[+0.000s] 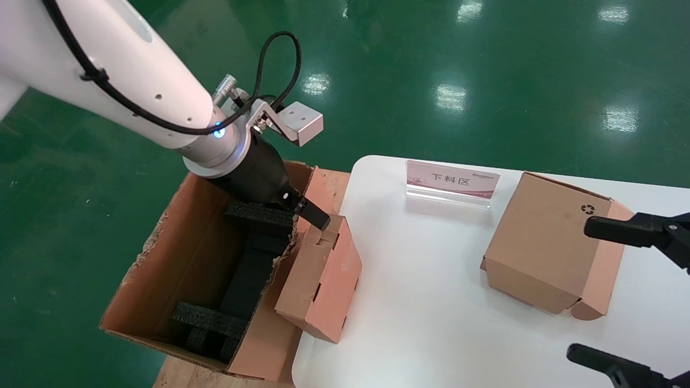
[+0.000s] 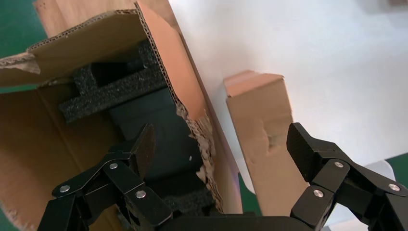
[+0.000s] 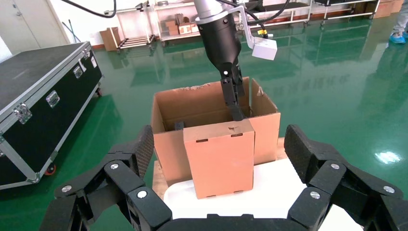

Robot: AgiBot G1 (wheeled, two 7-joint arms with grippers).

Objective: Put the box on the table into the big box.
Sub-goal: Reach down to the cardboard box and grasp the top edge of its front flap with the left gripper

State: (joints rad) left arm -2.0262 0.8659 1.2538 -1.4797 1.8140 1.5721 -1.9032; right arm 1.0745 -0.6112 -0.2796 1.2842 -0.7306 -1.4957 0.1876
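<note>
The small plain brown box [image 1: 323,280] stands at the left edge of the white table [image 1: 431,302], tilted against the torn wall of the big box [image 1: 183,253]. The big box holds black foam blocks [image 1: 259,215]. My left gripper [image 1: 304,211] is open just above the small box's top. In the left wrist view its jaws straddle the big box's ragged wall [image 2: 204,139] and the small box [image 2: 262,130]; one finger [image 2: 144,147] is over the foam. My right gripper [image 1: 604,293] is open near the table's right edge, by the box with the recycling symbol [image 1: 544,253].
A pink sign in a clear holder [image 1: 452,182] stands at the table's far edge. The big box sits on a wooden pallet [image 1: 337,183] on the green floor. A black flight case [image 3: 38,96] stands farther off in the right wrist view.
</note>
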